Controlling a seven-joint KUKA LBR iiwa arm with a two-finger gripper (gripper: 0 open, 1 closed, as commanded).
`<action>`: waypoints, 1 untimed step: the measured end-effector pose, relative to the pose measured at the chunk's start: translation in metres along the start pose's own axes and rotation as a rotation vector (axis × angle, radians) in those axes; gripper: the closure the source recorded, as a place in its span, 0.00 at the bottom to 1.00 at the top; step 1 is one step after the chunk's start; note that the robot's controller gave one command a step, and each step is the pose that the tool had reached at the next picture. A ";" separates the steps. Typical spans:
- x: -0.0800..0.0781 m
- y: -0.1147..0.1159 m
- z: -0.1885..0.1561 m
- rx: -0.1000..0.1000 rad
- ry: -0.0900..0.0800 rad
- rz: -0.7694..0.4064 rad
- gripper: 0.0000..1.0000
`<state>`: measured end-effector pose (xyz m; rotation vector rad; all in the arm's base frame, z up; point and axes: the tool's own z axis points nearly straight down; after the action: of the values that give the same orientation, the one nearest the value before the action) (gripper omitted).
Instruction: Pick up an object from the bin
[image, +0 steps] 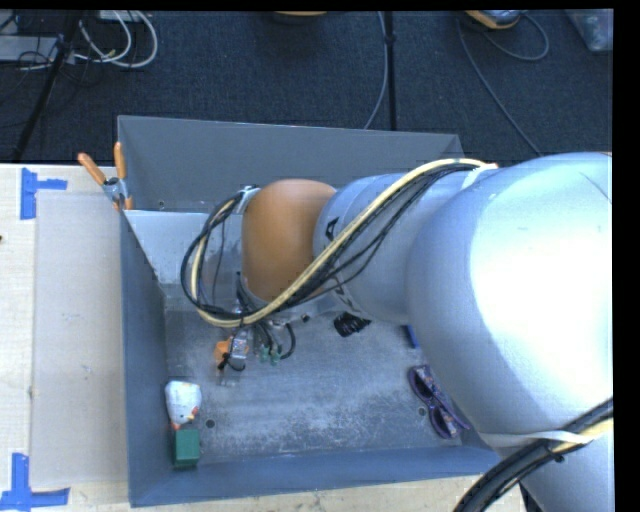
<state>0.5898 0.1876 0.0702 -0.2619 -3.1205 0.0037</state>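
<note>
— Gripper (236, 360) placement?
— Low over the floor of the bin (300, 150), left of middle, tucked beneath the orange cover (285, 235) on the arm (500, 300), with looped cables (205, 270) draped round the cover's left side.
— Clenched or released?
— Cannot tell, with too much hidden by cover and cables.
— Nearest thing?
— Small orange bit (222, 350), lying on the floor just left of the gripper tip. Touching or apart: cannot tell.
— Anything else close by?
— Black piece (350, 323) a little to the right, hard against the arm's edge.
— Farther off?
— White and orange toy (182, 400) toward the near left corner, well apart from the gripper. Green block (186, 447) just nearer than the toy, close beside it and by the near wall. Purple glasses (435, 402) at the near right, partly covered by the arm. Blue piece (408, 335) a little beyond the glasses, also at the arm's edge.
</note>
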 end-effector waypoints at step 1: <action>0.000 0.000 0.000 0.000 0.000 0.001 1.00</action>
<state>0.5898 0.1875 0.0702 -0.2631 -3.1203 0.0031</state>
